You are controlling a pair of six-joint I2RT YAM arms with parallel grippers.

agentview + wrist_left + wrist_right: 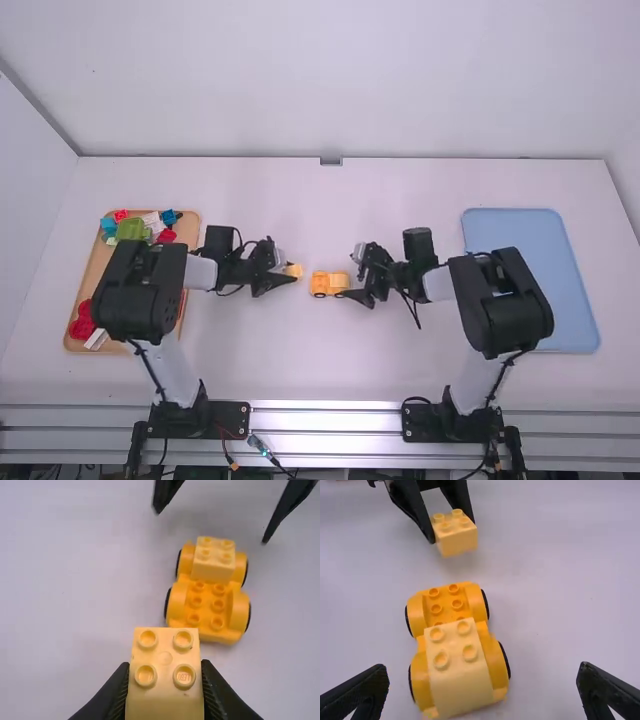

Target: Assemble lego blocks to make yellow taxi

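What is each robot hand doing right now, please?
Left hand: closed, holding a yellow block.
Right hand: open, holding nothing, its fingers apart around the yellow car base.

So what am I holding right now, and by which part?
The left tool holds a pale yellow block by two opposite sides, studs facing up and uncovered. The right tool is open, holding nothing.

The wheeled base (320, 286) lies between the left tray (189, 228) and right tray (530, 240).
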